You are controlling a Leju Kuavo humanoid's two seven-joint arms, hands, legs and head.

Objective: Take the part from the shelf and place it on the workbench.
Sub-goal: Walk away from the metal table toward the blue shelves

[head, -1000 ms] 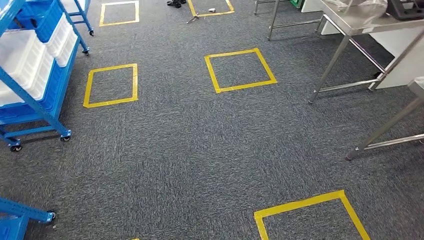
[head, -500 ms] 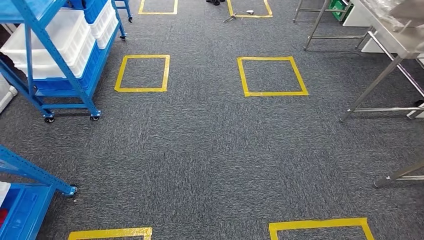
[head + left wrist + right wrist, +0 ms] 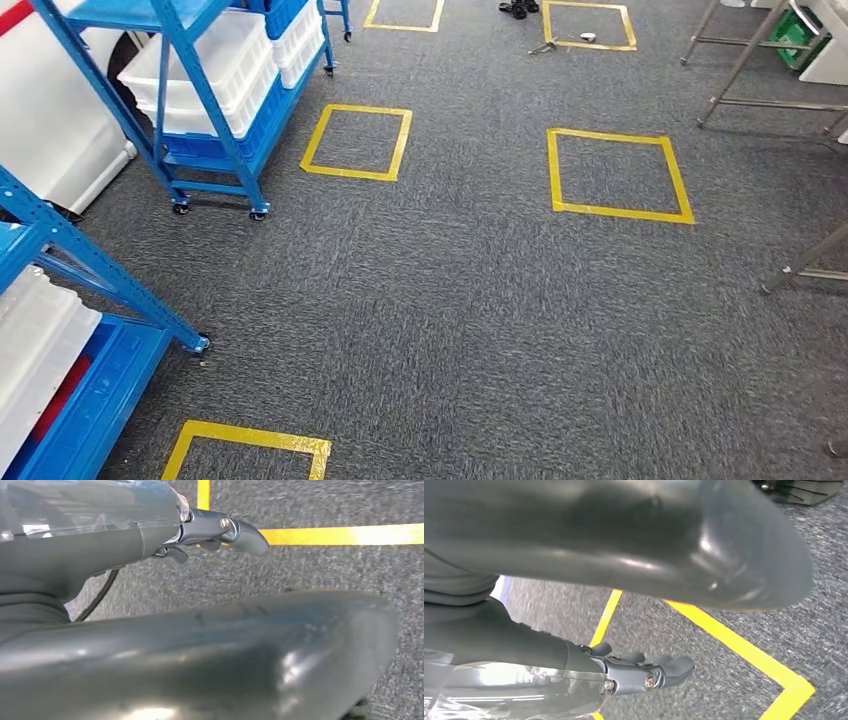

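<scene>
Taking the near blue shelf (image 3: 95, 275) at the left edge of the head view as the landmark: it carries a white bin (image 3: 35, 350) over a blue tray with a strip of red showing beside it, and its caster foot rests on the grey carpet (image 3: 450, 330). Just past that foot, toward the robot, lies a corner of a yellow tape square (image 3: 245, 445). Beyond the near shelf stands a second blue shelf (image 3: 205, 100) on wheels, stacked with white bins (image 3: 215, 70). To the right of the near shelf come two more tape squares, one (image 3: 357, 142) beside the far shelf and another (image 3: 617, 172) further right. Well apart from the near shelf, at the far right edge, are the steel legs of a workbench (image 3: 805, 262). The part itself cannot be made out; it is presumably in one of the shelf bins, but which one cannot be told. The left hand (image 3: 220, 530) hangs over the carpet and tape, fingers held open and holding nothing. The right hand (image 3: 644, 672) does the same, also with nothing in it. As for progress, nothing of the task looks done: no part is in hand, the robot seems to be at the approach to the shelf, and picking, carrying and placing on the workbench all remain. No brand, label or writing is legible anywhere.
</scene>
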